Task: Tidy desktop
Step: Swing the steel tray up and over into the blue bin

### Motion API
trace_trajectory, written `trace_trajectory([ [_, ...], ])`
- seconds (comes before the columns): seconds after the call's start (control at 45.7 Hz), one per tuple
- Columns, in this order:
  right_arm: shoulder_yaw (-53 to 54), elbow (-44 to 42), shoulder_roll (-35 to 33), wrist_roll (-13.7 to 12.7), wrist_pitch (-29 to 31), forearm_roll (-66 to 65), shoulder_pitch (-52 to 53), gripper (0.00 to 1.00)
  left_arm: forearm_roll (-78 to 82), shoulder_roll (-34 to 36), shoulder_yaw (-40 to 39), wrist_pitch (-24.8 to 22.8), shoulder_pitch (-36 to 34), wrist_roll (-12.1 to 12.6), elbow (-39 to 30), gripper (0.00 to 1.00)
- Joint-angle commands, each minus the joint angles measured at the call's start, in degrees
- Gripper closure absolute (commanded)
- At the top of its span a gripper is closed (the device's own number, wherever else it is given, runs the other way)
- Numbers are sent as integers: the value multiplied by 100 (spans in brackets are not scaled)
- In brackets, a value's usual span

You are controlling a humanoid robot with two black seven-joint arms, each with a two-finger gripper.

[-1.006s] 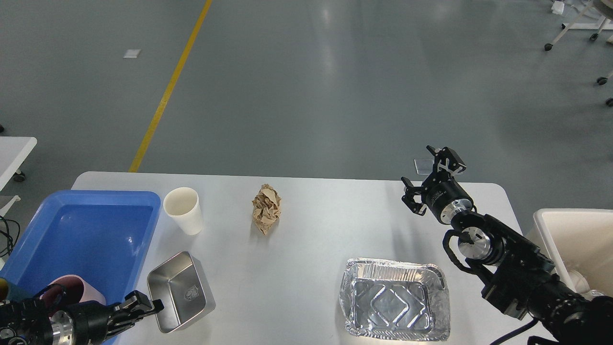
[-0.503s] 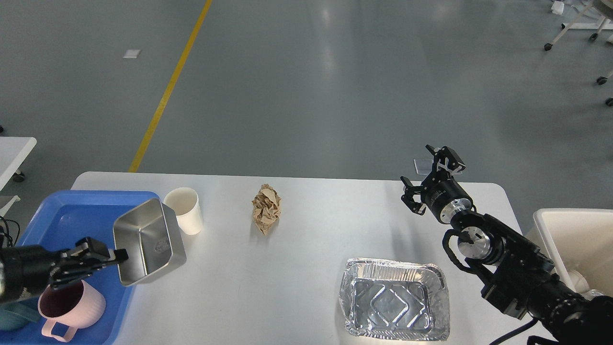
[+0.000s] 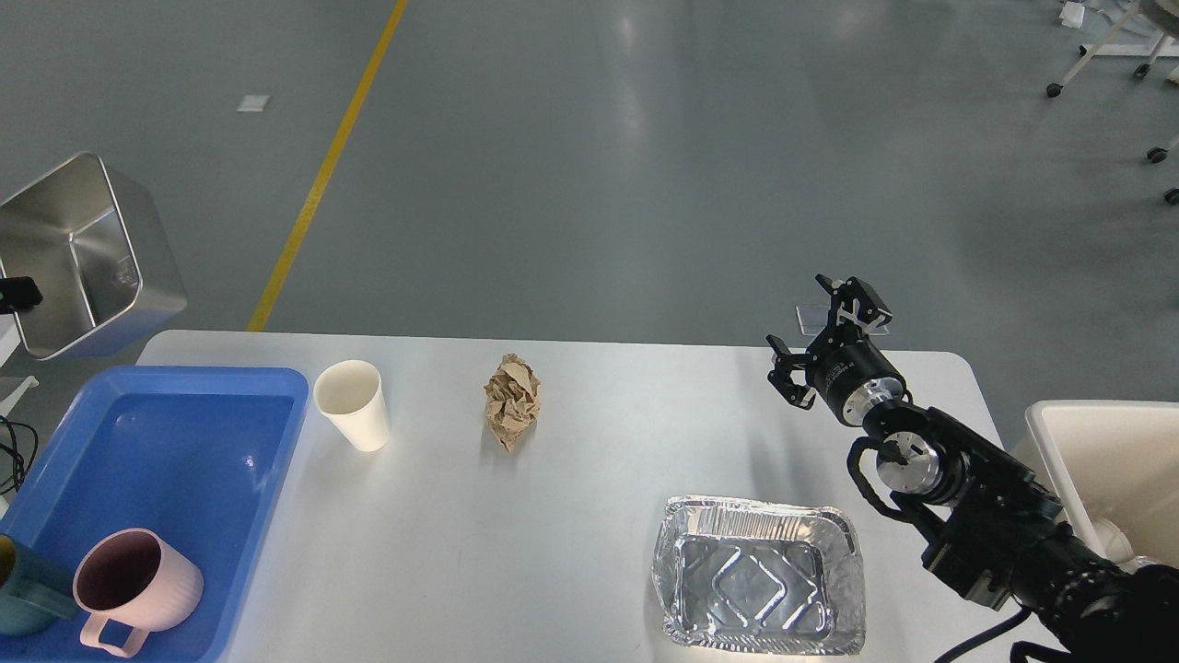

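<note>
The desktop (image 3: 571, 516), a smooth whitish-grey surface with rounded corners, fills the lower part of the view and carries a blue tray (image 3: 55, 442) at its left end with a pink mug (image 3: 138, 585) inside. Just right of the tray stand a white paper cup (image 3: 353, 405) and a crumpled brown paper ball (image 3: 512, 401), with a foil tray (image 3: 760, 575) farther right. The right claw (image 3: 824, 336) hovers spread over the surface's far right edge, while only a tip of the left claw (image 3: 17, 295) shows above the tray, pinching a tilted steel container (image 3: 83, 253).

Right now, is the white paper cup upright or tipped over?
Upright. The white paper cup stands on the desktop with its open mouth facing up, beside the blue tray.
</note>
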Motion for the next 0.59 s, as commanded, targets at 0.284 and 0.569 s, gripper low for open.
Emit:
trace_trajectory([
  [0.284, 0, 7, -1, 0, -9, 0, 36, 0, -212, -497, 413, -14, 88, 5, 1651, 100],
  [0.569, -9, 7, -1, 0, -9, 0, -8, 0, -212, -1402, 888, -22, 132, -12, 3110, 100],
])
